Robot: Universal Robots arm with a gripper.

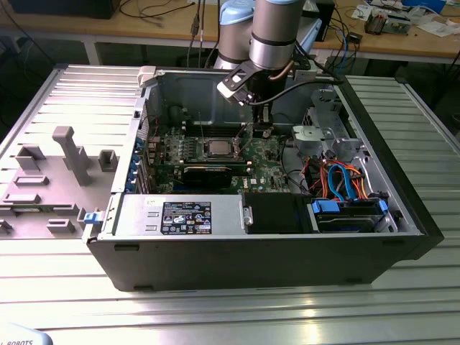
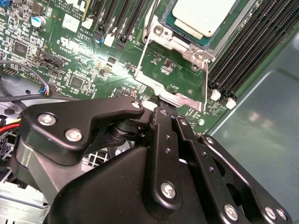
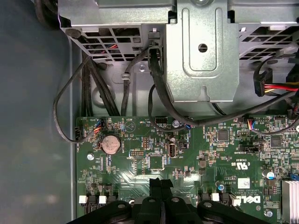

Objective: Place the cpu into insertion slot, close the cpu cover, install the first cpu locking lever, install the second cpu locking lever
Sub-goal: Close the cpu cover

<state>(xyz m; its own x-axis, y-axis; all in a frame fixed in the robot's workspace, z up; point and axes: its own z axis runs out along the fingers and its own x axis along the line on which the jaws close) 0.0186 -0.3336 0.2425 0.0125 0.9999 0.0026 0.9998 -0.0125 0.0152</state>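
Observation:
The cpu [image 2: 203,14] lies flat in the insertion slot [image 2: 180,44], its silvery top facing up; in the exterior view it shows mid-board [image 1: 218,149]. The cpu cover [image 2: 170,94] stands tilted up from the slot's edge, and green board shows through its window. My gripper [image 2: 163,111] is shut, its two black fingers pressed together, with the tips right at the cover's free edge. In the exterior view the gripper [image 1: 255,131] hangs inside the case just to the cpu's right. In the first wrist view the joined fingertips [image 3: 161,182] point over the board.
Black memory slots [image 2: 247,51] flank the socket. A long black card [image 1: 208,172] lies in front of it. A metal drive cage [image 1: 323,140] with orange and blue cables [image 1: 345,180] fills the case's right side. A grey fixture tray [image 1: 50,180] lies outside, at the exterior view's left.

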